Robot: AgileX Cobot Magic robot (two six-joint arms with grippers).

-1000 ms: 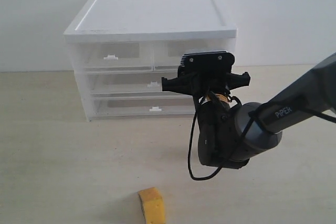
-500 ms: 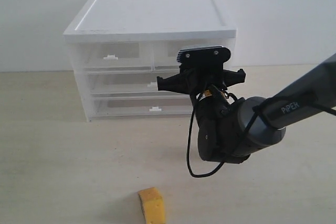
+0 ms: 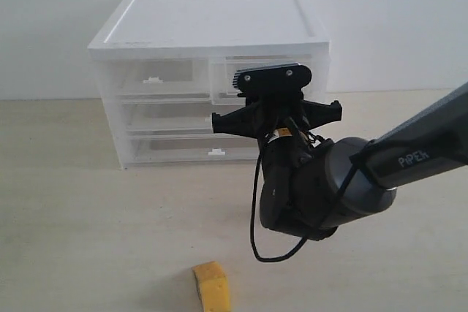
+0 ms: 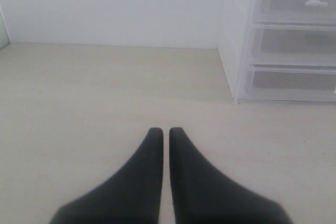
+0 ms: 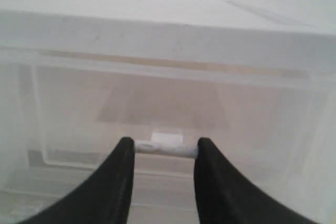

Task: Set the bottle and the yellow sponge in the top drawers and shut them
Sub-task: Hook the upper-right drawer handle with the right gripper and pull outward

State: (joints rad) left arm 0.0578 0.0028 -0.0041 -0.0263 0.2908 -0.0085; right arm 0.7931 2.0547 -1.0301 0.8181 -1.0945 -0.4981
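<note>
The right claw [image 5: 165,145] pinches the handle [image 5: 167,150] of the top right drawer [image 5: 73,103].
The left claw [image 4: 164,135] is closed and empty; the yellow sponge [image 3: 211,286] lies bottom centre.

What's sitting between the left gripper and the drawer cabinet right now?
Nothing. The left wrist view shows only bare table between the left gripper and the cabinet.

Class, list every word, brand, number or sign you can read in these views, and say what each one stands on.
"PiPER": white lettering on the grey right arm.
Small yellow sticker near that arm's wrist: too small to read.
Cabinet and drawer handle: no writing visible.
Both wrist views: no text.
</note>
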